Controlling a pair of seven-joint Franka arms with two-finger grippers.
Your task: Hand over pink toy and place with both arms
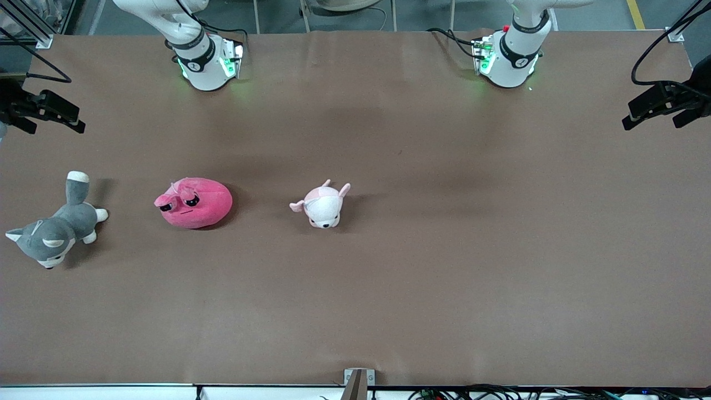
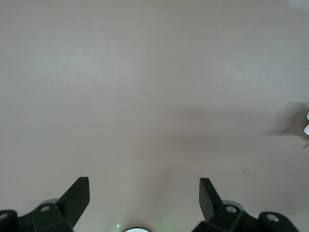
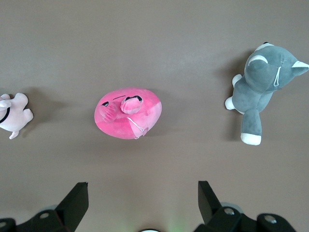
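Observation:
The pink toy (image 1: 194, 203), a round hot-pink plush with black droopy eyes, lies on the brown table toward the right arm's end. It also shows in the right wrist view (image 3: 128, 113). My right gripper (image 3: 143, 183) is open and empty, high over the table, with the toy lying apart from its fingers. My left gripper (image 2: 144, 180) is open and empty over bare table. In the front view the arms' bases show: the right arm (image 1: 203, 55) and the left arm (image 1: 514, 53). Both hands are in that view too.
A pale pink-and-white puppy plush (image 1: 324, 204) lies near the table's middle, beside the pink toy. A grey-and-white husky plush (image 1: 53, 228) lies at the right arm's end of the table. My black grippers hang at both ends.

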